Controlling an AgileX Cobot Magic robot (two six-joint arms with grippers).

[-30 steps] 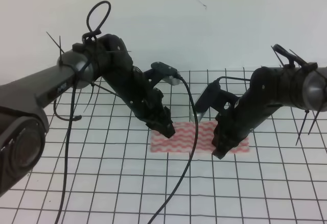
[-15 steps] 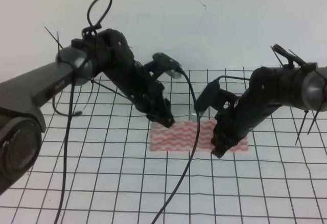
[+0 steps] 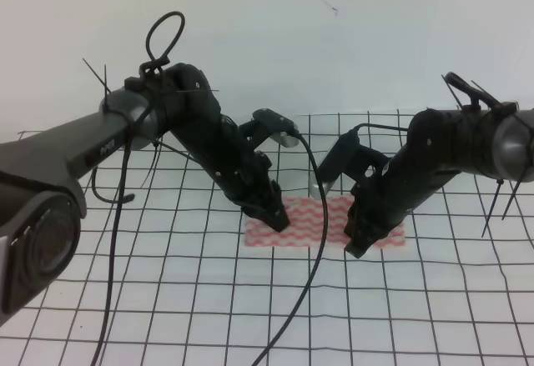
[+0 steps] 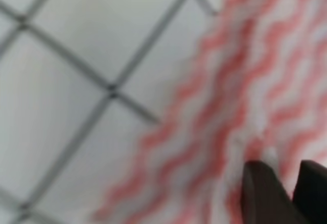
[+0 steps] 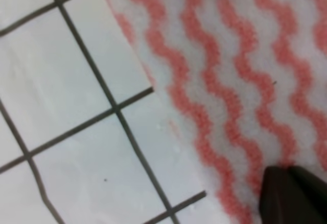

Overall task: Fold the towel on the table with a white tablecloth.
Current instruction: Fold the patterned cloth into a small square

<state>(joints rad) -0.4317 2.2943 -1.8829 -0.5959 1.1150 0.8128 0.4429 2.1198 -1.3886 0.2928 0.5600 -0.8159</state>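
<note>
The towel (image 3: 321, 224) looks thin, light and limp, best pinched inward from its near corners, where the left gripper (image 3: 275, 218) and right gripper (image 3: 356, 245) press, jaws nearly together.

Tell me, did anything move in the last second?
The left gripper rose slightly, then came down onto the towel's left part. The towel's near edge drew in a little. The right gripper and the table stayed put.
</note>
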